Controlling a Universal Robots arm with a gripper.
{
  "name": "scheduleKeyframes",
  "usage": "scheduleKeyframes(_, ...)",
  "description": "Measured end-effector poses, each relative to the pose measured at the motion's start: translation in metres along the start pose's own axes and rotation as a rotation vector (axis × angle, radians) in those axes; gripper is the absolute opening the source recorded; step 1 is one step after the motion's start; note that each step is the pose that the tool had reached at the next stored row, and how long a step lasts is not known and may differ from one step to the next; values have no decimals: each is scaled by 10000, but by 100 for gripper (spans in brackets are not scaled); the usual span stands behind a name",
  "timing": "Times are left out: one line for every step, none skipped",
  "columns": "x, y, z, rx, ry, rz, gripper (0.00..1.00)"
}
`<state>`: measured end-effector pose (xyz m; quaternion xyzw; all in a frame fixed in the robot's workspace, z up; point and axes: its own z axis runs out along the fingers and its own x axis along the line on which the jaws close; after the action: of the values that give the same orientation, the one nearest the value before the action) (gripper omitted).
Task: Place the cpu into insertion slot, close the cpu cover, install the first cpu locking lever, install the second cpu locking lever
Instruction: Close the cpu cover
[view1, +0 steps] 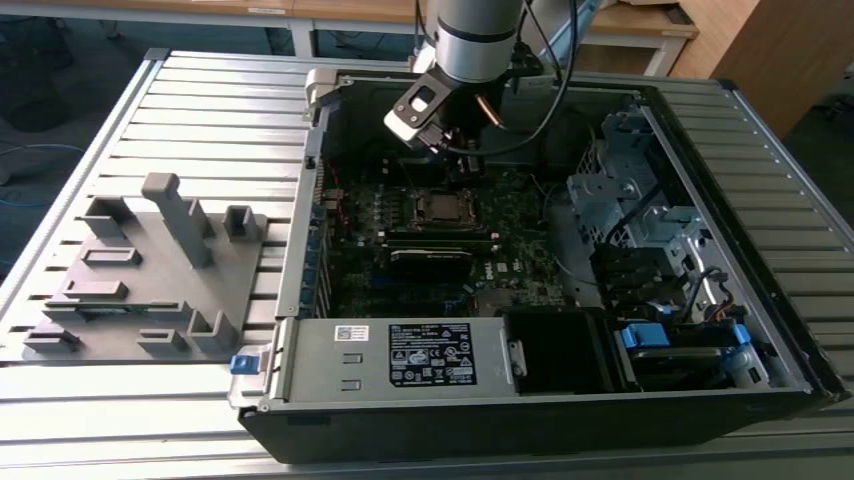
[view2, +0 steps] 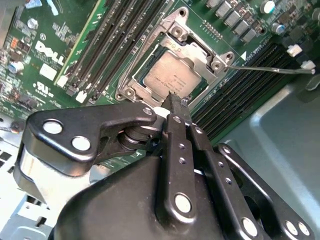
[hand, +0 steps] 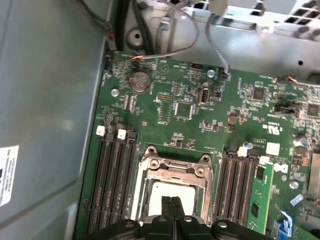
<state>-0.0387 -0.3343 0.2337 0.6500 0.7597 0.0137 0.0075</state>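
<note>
The cpu (view2: 167, 75) lies flat in the insertion slot (view2: 126, 93), its silvery top showing through the window of the cpu cover (view2: 197, 52), which lies down over it. My gripper (view2: 175, 100) is shut, its black fingertips pressed together with nothing between them, right at the near edge of the chip. In the first wrist view the same fingertips (hand: 169, 204) sit over the cpu (hand: 160, 192) inside the cover's frame (hand: 175, 167). A thin metal locking lever (view2: 270, 68) sticks out sideways over the memory slots. In the exterior view the gripper (view1: 461, 160) hangs just above the socket (view1: 438, 207).
Long black memory slots (view2: 115, 45) flank the socket on both sides, one holding a green module (hand: 260, 200). The open case (view1: 747, 130) walls in the board, with a drive cage (view1: 627, 190) and power supply (view1: 400, 355). A grey fixture (view1: 147, 270) sits on the slatted table.
</note>
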Motion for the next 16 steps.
scheduleKeyframes(0,0,0,0,5,-149,10)
scheduleKeyframes(0,0,0,1,8,-275,10)
scheduleKeyframes(0,0,1,1,9,-313,10)
scheduleKeyframes(0,0,1,1,10,-314,10)
scheduleKeyframes(0,0,0,2,10,-314,10)
scheduleKeyframes(0,0,1,1,10,-315,10)
scheduleKeyframes(0,0,1,2,10,-315,10)
scheduleKeyframes(0,0,1,2,10,-316,10)
scheduleKeyframes(0,0,1,1,10,-321,10)
scheduleKeyframes(0,0,1,2,11,-360,10)
scheduleKeyframes(0,0,1,3,14,-447,10)
scheduleKeyframes(0,0,1,3,17,-561,10)
scheduleKeyframes(0,0,1,4,21,-693,10)
scheduleKeyframes(0,0,1,5,26,-838,10)
scheduleKeyframes(0,0,2,6,31,-996,10)
scheduleKeyframes(0,0,2,7,35,-1163,10)
